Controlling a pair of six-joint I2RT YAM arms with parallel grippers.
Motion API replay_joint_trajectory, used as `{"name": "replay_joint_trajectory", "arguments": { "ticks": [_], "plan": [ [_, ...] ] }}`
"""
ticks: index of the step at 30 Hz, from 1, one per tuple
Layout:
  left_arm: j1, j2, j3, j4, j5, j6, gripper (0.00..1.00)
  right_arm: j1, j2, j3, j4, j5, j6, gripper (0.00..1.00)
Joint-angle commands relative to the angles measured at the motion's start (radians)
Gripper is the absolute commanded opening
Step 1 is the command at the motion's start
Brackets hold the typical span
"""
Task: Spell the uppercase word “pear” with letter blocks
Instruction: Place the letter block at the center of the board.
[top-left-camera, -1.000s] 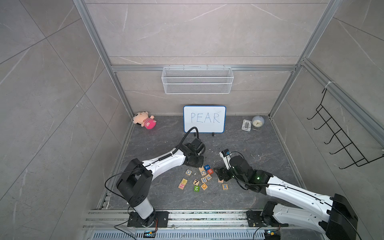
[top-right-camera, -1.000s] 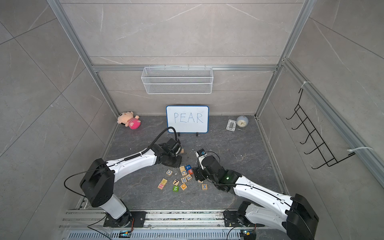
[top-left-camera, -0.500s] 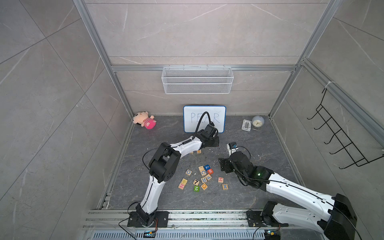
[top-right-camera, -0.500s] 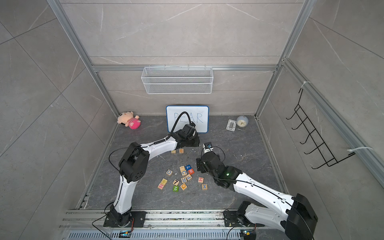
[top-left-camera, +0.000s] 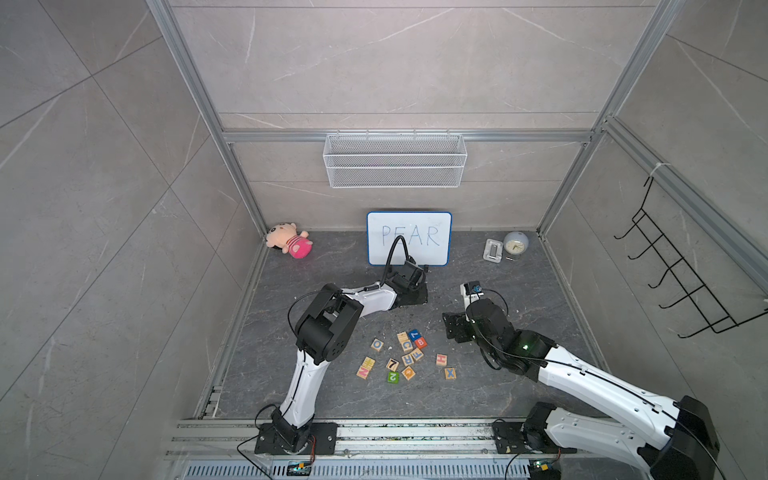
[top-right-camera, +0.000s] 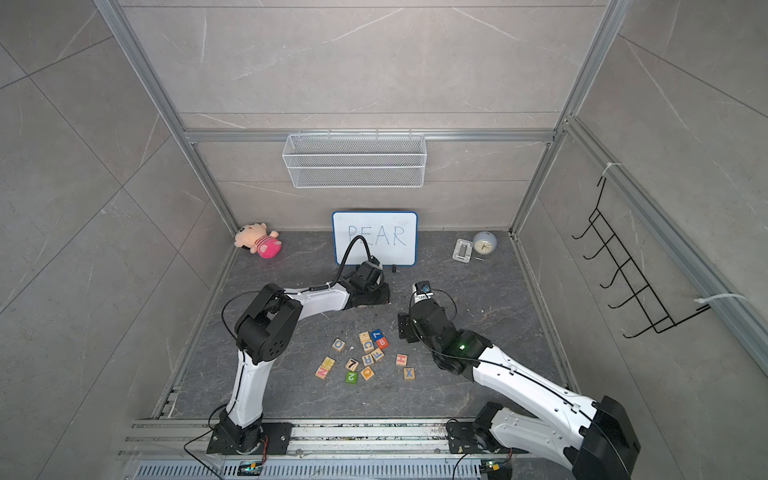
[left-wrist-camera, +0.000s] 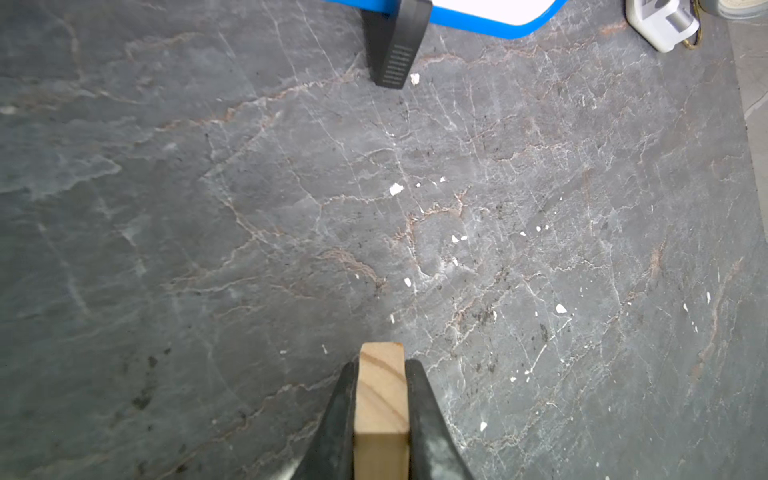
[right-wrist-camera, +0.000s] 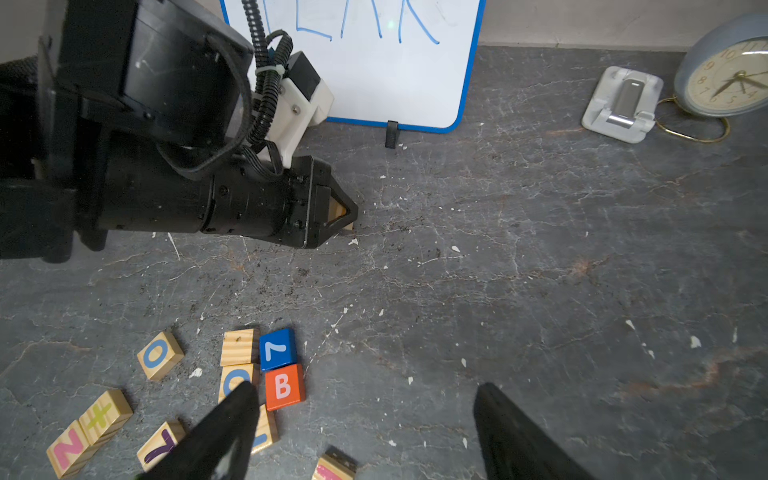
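The left tool (left-wrist-camera: 381, 365) is gripping a wooden block (left-wrist-camera: 380, 399) at the lower centre of the left wrist view, while the right tool (right-wrist-camera: 365, 390) is hanging wide open beside the loose blocks (top-left-camera: 406, 345).

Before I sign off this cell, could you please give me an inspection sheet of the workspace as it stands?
Surface: dark stone floor, white flecks scattered.
Job's things: one wooden block held, letter hidden; other letter blocks in a loose cluster.
Clutter: plush toy, clock, white stand.
Grippers: left gripper shut on the wooden block; right gripper open, empty.
Cables: black cable loops before the whiteboard.
Surroundings: whiteboard reads PEAR; wire basket; hook rack.
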Motion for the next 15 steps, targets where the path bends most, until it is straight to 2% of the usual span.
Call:
{"name": "replay_joint_trajectory", "arguments": {
  "ticks": [1,4,6,11,12,15],
  "plan": [
    [0.006,-0.054,-0.023,0.035,-0.002,-0.009,0.0,-0.004,0.022,0.043,-0.012,-0.025,-0.018,0.84],
    [0.011,-0.069,-0.041,0.04,-0.003,0.005,0.02,-0.005,0.032,0.056,-0.016,-0.032,-0.025,0.84],
    [0.011,-0.083,-0.052,0.042,0.0,0.023,0.15,-0.005,0.036,0.061,-0.02,-0.032,-0.026,0.84],
    [0.012,-0.118,-0.084,0.041,-0.021,0.042,0.31,-0.008,0.046,0.064,-0.018,-0.026,-0.028,0.84],
    [0.012,-0.123,-0.084,0.033,-0.021,0.042,0.38,-0.008,0.047,0.064,-0.019,-0.027,-0.027,0.84],
    [0.012,-0.136,-0.09,0.023,-0.021,0.055,0.39,-0.01,0.053,0.065,-0.017,-0.027,-0.028,0.84]
  ]
}}
